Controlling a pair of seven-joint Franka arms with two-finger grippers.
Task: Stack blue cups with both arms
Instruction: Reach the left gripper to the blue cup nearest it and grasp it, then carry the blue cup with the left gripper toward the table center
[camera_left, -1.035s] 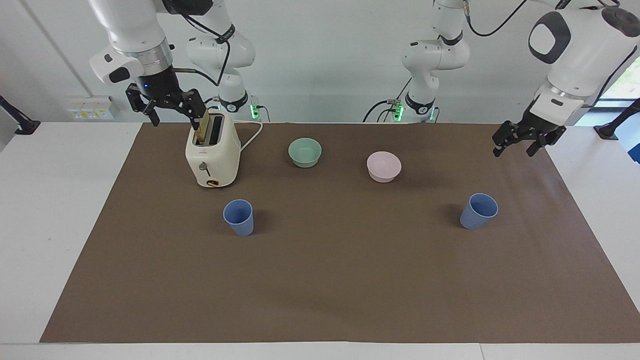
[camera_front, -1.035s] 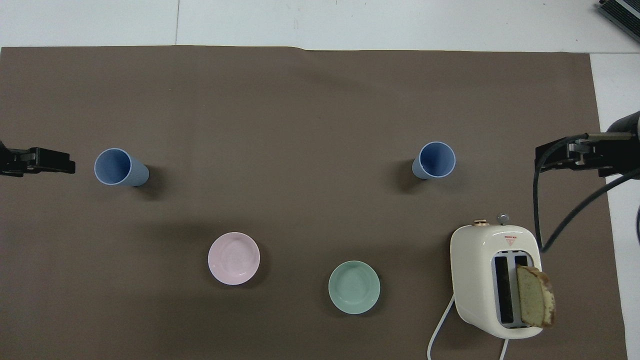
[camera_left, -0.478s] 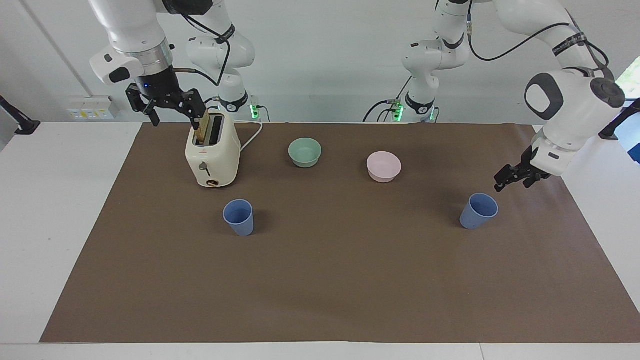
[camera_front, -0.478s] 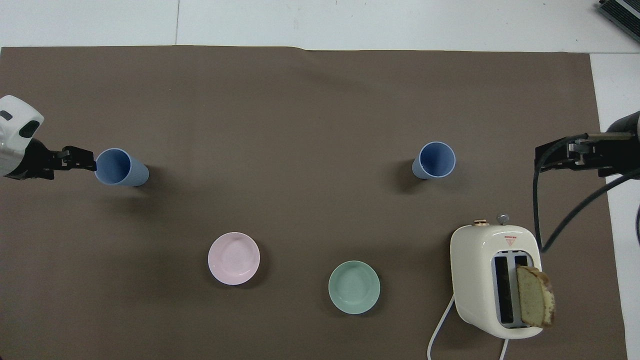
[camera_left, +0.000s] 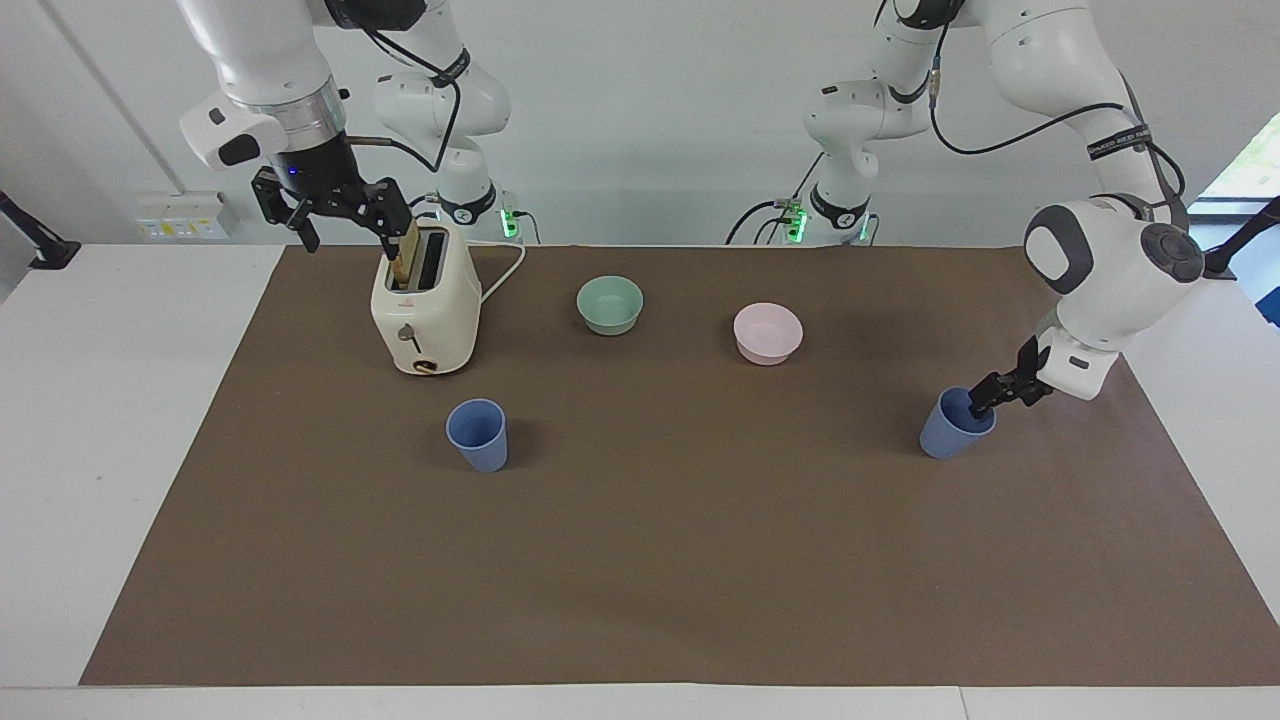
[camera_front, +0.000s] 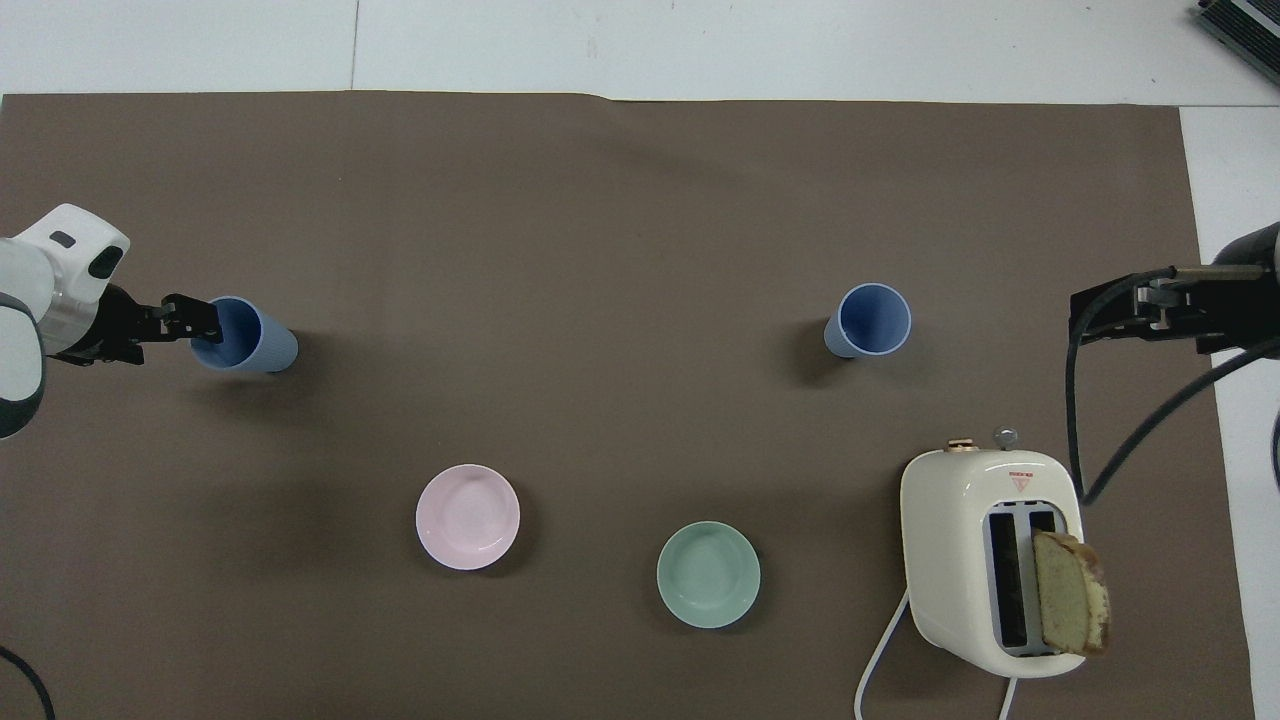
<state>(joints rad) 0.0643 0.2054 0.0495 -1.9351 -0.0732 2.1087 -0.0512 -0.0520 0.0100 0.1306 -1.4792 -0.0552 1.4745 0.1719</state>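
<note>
- Two blue cups stand upright on our brown mat (camera_left: 640, 560), well apart.
- Our cream toaster (camera_left: 425, 310) holds a bread slice (camera_left: 404, 255).
- Our left gripper (camera_left: 985, 392), fingers spread, straddles one blue cup's (camera_left: 950, 428) rim.
- Our right gripper (camera_left: 335, 215) waits, fingers apart, high up beside the toaster; the other blue cup (camera_left: 478, 435) stands near it.

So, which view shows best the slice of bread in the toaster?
The overhead view: the bread slice shows its whole broad face, standing up out of the toaster. In the facing view the right gripper covers part of the slice.
</note>
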